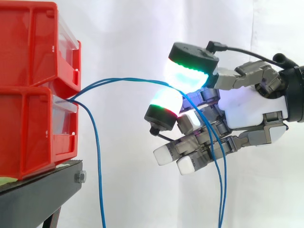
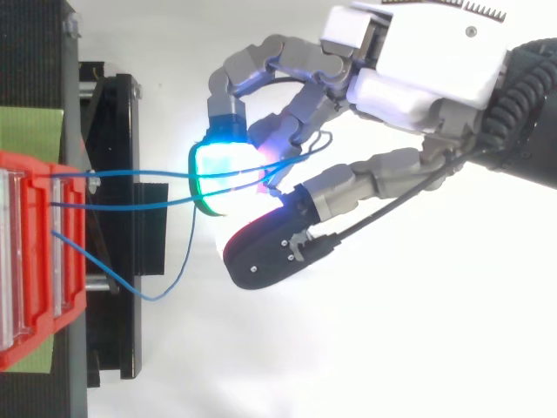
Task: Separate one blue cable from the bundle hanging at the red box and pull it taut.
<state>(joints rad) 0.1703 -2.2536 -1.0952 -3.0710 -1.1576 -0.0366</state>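
Blue cables come out between the two stacked red bins (image 1: 28, 71) at the left. Two of them (image 1: 118, 80) run side by side in a gentle arc to my hand (image 1: 251, 111), pass between two glowing pads (image 1: 187, 71), then drop past the lower fingers as loose ends (image 1: 222, 190). In the top view both strands (image 2: 139, 173) reach the bright pad (image 2: 218, 170), with the hand (image 2: 418, 78) coming in from the upper right. The hand is shut, pinching the two strands. A third blue cable (image 1: 99, 161) hangs slack from the bins, clear of the hand.
The bins rest on a black stand (image 1: 38, 194) with a bolt at its corner. A white curtain hangs behind. From above, the slack cable (image 2: 157, 298) loops out beside the stand (image 2: 113, 131).
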